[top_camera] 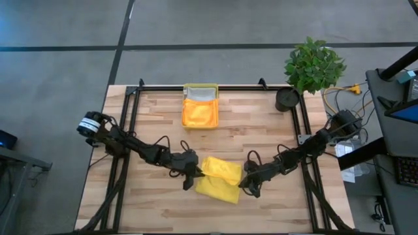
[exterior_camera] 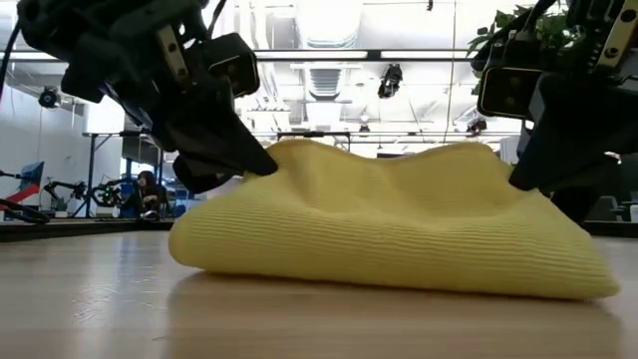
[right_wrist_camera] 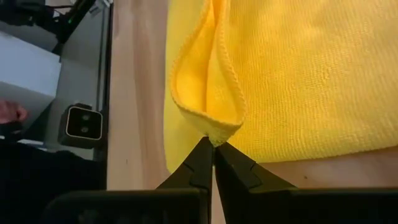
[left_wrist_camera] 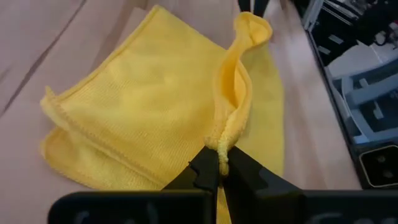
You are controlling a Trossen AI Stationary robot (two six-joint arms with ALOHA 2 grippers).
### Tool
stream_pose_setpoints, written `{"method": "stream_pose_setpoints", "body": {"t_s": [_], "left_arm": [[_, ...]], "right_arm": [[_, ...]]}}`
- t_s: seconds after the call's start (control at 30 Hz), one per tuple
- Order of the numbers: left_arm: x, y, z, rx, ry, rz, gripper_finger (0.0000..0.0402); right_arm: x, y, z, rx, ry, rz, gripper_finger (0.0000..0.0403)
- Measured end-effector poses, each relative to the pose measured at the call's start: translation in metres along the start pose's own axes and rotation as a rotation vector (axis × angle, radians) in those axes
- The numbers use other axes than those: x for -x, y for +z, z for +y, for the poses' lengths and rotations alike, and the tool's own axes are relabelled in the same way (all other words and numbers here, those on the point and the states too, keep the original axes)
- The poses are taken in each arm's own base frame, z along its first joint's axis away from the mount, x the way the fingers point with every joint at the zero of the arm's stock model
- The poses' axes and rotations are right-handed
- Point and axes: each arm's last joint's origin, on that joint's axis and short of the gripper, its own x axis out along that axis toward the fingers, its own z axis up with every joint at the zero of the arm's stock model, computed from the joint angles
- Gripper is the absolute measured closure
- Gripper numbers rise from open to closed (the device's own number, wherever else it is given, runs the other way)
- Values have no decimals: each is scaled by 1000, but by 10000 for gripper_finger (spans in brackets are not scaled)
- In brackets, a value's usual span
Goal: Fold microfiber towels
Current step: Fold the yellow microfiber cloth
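Near the desk's [top_camera: 157, 111] front middle, yellow towel [top_camera: 219, 179] lying half-folded, pinched at opposite edges by left end effector [top_camera: 198, 172] and right end effector [top_camera: 245, 181], both clamped tight. Farther back, tray [top_camera: 200, 88] holding orange cloth [top_camera: 200, 113].

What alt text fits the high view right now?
Both grippers, left and right, pinch opposite edges of a half-folded yellow towel near the table's front. A tray of orange cloth sits at the back.
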Motion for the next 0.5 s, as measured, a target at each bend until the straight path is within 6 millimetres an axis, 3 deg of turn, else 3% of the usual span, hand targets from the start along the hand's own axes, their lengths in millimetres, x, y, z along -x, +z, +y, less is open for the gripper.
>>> {"method": "stream_pose_setpoints", "body": {"t_s": [0.1,0.3,0.5], "left_arm": [[0,2,1,5,-15,0,401],[2,9,-5,5,-350,94,401],[3,7,-9,50,-486,192,401]], "right_arm": [[0,1,1,0,13,-10,394],[1,7,14,-13,218,-7,394],[1,5,18,-93,318,102,394]]}}
